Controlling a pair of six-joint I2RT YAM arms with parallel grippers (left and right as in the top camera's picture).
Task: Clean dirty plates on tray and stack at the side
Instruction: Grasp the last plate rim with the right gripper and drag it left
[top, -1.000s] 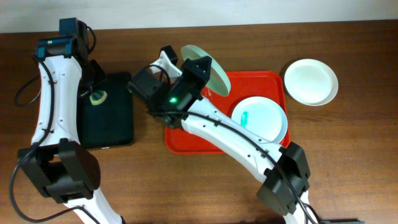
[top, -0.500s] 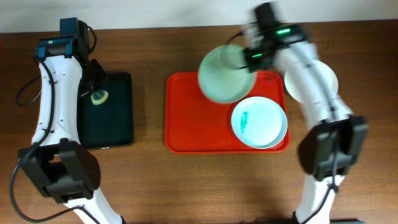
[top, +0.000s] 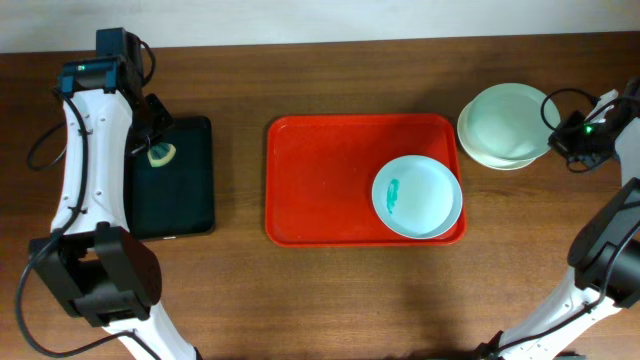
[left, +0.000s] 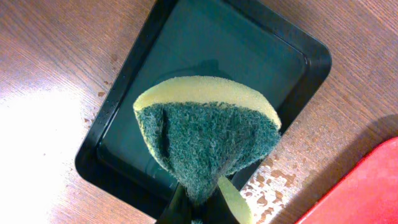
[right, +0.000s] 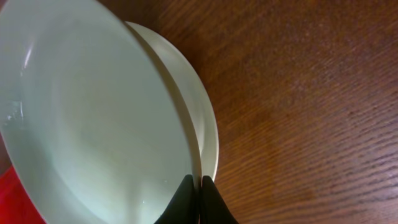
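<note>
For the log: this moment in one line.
left gripper: holds sponge | right gripper: grips mint plate over white plate | blue plate: smeared, on tray

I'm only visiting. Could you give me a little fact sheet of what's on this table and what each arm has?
red tray: holds one light blue plate with a teal smear
beside the tray: white plate, with the mint plate tilted over it
right gripper: shut on the mint plate's rim
left gripper: shut on a green and yellow sponge above the black tray
plates off the tray: two of three
</note>
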